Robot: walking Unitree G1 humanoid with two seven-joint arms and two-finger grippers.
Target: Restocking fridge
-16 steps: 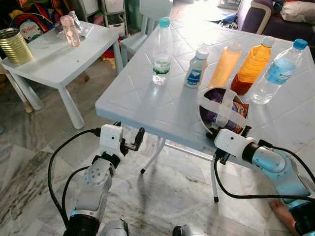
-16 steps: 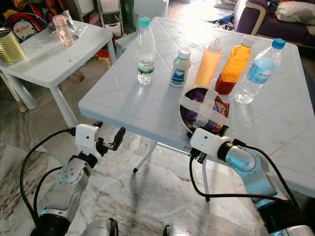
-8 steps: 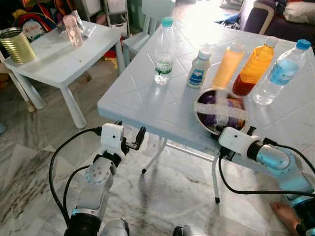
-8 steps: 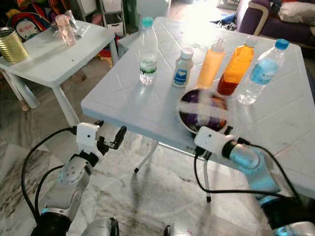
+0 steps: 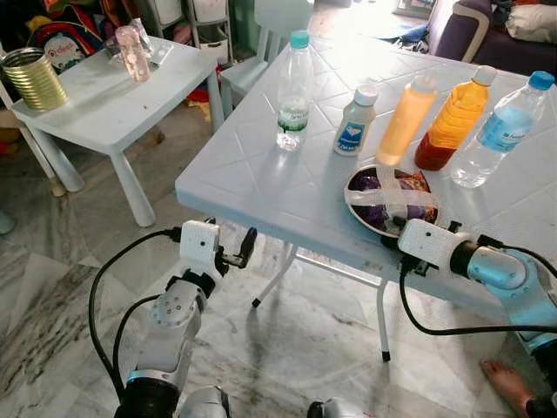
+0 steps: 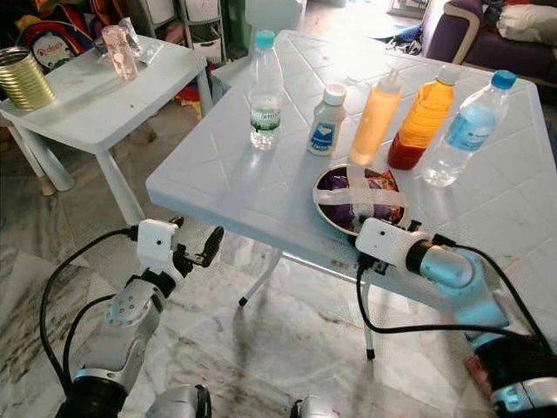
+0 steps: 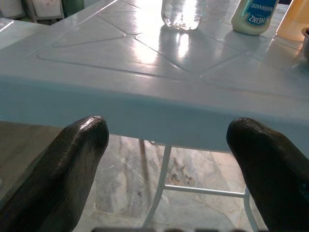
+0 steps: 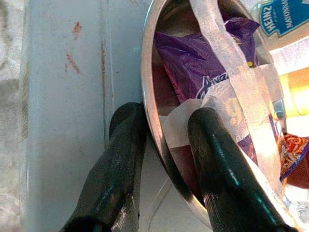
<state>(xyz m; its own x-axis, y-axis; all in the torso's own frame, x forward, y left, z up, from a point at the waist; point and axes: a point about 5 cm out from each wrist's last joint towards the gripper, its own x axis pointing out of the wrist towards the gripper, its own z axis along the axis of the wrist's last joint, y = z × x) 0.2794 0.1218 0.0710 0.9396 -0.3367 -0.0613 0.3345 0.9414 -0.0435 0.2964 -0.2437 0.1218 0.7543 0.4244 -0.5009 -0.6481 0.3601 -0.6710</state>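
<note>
A metal bowl (image 5: 390, 198) holding purple snack packets under strips of white tape sits flat near the front edge of the white table (image 5: 252, 174). My right gripper (image 8: 166, 118) is shut on its near rim, one finger outside and one inside. Behind the bowl stands a row: a clear water bottle (image 5: 293, 91), a mayonnaise bottle (image 5: 352, 122), a yellow squeeze bottle (image 5: 403, 122), an orange juice bottle (image 5: 454, 117) and a blue-capped water bottle (image 5: 502, 131). My left gripper (image 5: 239, 252) hangs open just below the table's front edge, holding nothing.
A small white side table (image 5: 96, 100) at the left carries a gold tin (image 5: 33, 78) and a pink cup (image 5: 130, 52). A person's foot (image 5: 509, 383) rests on the marble floor at bottom right. The table's thin legs (image 5: 381, 313) stand ahead.
The bowl was tipped up facing me a second ago; my right gripper has laid it flat on the table. The left arm has stayed put.
</note>
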